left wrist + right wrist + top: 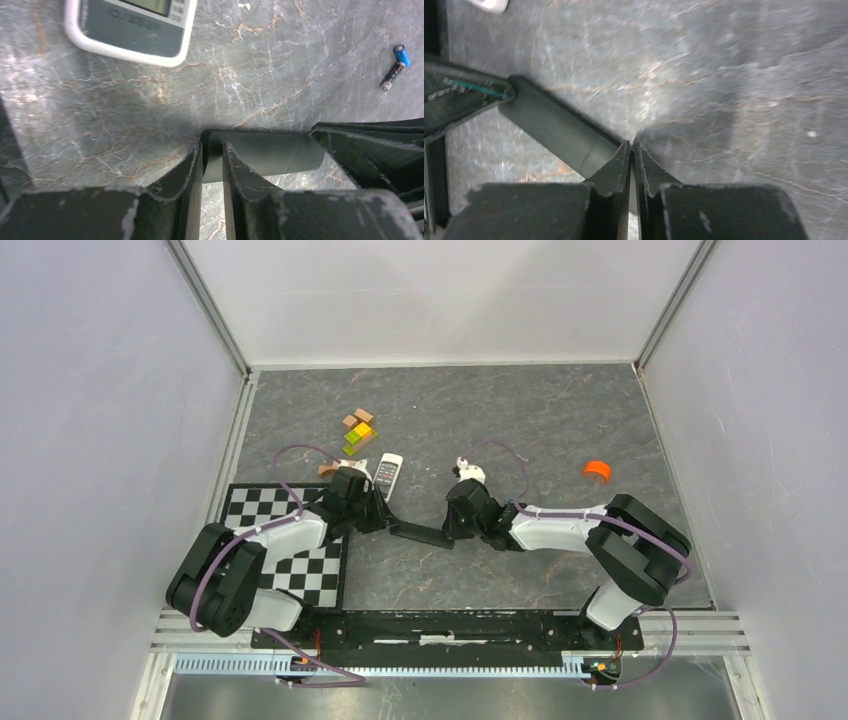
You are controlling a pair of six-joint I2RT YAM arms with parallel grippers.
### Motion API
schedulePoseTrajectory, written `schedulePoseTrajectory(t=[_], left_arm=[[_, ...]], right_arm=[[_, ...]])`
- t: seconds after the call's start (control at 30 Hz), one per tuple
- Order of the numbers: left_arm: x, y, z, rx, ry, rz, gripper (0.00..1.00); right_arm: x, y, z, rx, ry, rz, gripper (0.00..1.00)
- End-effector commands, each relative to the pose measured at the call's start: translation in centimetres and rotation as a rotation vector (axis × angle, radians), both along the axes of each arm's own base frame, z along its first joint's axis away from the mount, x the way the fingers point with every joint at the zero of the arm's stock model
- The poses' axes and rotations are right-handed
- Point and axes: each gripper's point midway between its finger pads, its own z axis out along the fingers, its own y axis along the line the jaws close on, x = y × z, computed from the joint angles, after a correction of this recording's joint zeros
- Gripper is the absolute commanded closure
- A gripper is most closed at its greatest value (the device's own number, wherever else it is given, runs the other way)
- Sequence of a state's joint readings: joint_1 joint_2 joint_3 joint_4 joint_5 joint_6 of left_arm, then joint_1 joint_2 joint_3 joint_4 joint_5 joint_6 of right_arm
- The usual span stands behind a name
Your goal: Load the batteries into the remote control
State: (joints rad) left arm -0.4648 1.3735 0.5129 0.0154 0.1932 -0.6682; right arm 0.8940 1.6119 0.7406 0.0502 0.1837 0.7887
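The white remote control lies face up behind my left gripper; its grey face fills the top left of the left wrist view. A bright blue battery lies on the table at the far right, with a darker thin length running from it; I cannot tell whether that is the second battery. My left gripper is shut on one end of a slim black bar. My right gripper is shut at the bar's other end, which is hidden behind its left finger.
Coloured wooden blocks lie behind the remote. An orange round cap sits at the right. A checkered mat lies under my left arm. A small white piece is part of my right gripper.
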Motion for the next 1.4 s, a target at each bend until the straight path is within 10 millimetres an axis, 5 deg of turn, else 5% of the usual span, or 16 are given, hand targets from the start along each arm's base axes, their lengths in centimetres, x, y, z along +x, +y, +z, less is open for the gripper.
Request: schedulePoseTrajectory(t=[0.0,0.13,0.23,0.4,0.57,0.87,1.17,1.37], left_arm=[[0.2,-1.8,1.4,-0.051,-0.03,-0.055,0.72],[1.8,-0.5,4.1,-0.048,-0.079,0.005,0.57],[3.0,0.3,6.7,-0.041,-0.132,0.031,0.45],[4.5,2.2,10.7,-0.023,-0.22,0.107,0.29],[5.3,6.1,13.9,0.09,-0.323,0.234,0.01],[4.9,12.2,17.9,0.272,-0.458,0.427,0.0],[4.8,12.5,17.9,0.258,-0.403,0.441,0.0],[5.1,11.3,16.8,0.234,-0.354,0.376,0.0]], right_arm=[[-1.2,1.6,1.0,0.032,-0.026,0.105,0.82],[1.0,0.4,4.7,-0.03,-0.222,0.208,0.42],[1.8,1.0,7.0,-0.097,-0.36,0.376,0.27],[0.4,3.1,6.1,-0.202,-0.433,0.787,0.02],[-0.2,3.6,4.7,-0.266,-0.476,0.944,0.02],[-0.7,5.1,1.4,-0.362,-0.433,1.082,0.15],[0.0,5.5,0.1,-0.383,-0.397,1.025,0.5],[3.8,4.6,1.1,-0.373,-0.388,0.776,0.59]])
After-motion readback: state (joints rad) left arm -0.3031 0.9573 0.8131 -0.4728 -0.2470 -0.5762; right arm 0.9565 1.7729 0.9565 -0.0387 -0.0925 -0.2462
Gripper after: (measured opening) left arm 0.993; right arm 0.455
